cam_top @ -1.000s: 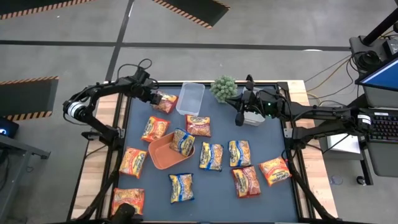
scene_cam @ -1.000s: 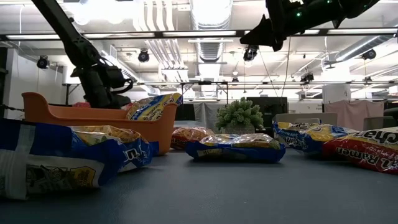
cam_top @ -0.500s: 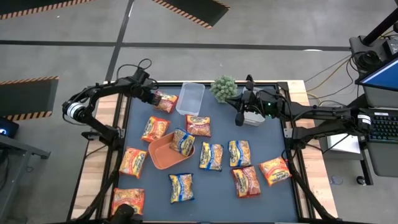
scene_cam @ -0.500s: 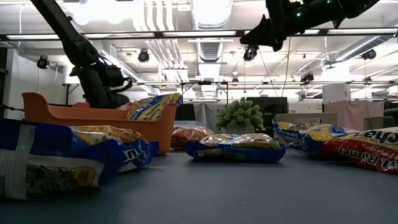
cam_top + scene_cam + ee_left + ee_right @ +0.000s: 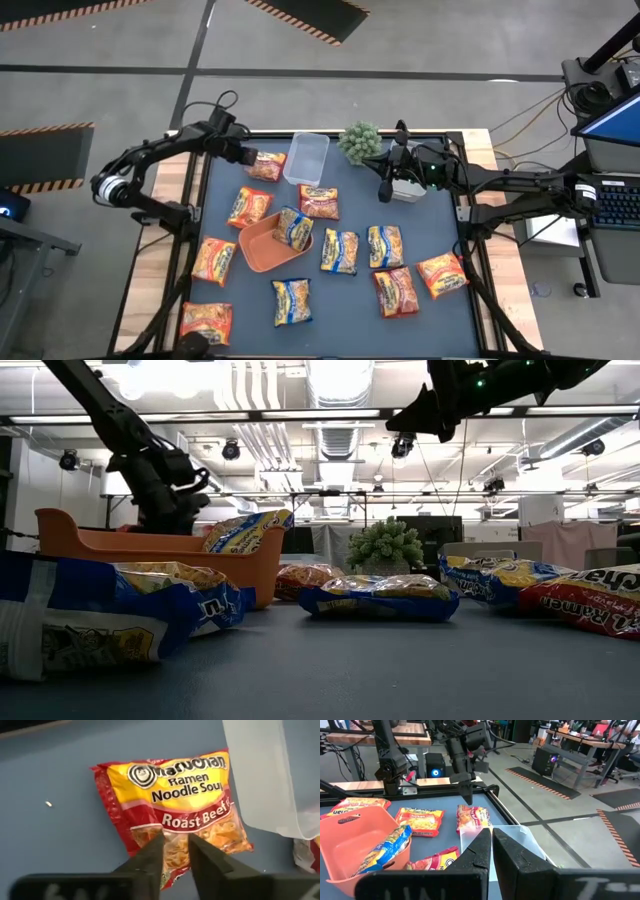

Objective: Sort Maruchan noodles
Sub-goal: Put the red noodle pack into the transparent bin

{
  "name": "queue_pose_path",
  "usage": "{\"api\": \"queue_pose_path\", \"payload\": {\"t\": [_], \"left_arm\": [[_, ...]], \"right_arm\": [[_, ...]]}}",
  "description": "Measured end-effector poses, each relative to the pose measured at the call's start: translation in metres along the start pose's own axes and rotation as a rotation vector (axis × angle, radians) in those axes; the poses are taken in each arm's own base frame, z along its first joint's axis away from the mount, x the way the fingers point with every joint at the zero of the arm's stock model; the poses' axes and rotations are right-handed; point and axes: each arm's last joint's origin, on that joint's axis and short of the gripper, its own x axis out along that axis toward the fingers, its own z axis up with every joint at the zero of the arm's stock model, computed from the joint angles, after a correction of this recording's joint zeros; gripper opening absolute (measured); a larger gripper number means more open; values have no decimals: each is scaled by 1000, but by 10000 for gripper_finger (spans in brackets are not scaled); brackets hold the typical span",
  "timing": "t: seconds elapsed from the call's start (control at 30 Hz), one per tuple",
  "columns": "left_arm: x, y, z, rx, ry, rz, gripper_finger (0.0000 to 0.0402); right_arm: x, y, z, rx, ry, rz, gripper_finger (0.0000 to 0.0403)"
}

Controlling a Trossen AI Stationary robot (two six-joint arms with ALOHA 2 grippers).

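Hovering upper left: left gripper (image 5: 247, 156) over the Roast Beef packet (image 5: 172, 807) beside the clear tub (image 5: 306, 158), fingers narrowly apart, pinching nothing. Looks like pick step; next needs descent and closing. Right gripper (image 5: 384, 192) upper centre, pressed together, idle.

— What's under the left gripper (image 5: 175, 851)?
— A red-and-yellow Roast Beef ramen packet (image 5: 175, 802), flat on the blue surface (image 5: 50, 830). The fingers (image 5: 145, 862) stand slightly parted over its edge, beside a clear tub (image 5: 265, 775).

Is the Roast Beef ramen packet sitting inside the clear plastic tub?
No, the Roast Beef ramen packet lies flat on the table beside the clear plastic tub, outside it.
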Motion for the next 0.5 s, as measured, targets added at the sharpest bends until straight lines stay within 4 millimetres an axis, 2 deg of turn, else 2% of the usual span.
{"api": "queue_pose_path", "payload": {"t": [0.3, 0.4, 0.5], "left_arm": [[15, 2, 10, -112, -58, -3, 264], [17, 4, 11, -114, -74, 28, 306], [18, 5, 11, -116, -72, 41, 326]], "right_arm": [[0, 0, -1, -1, 13, 2, 9], [0, 0, -2, -5, 25, 4, 9], [0, 0, -3, -12, 31, 5, 9]]}}
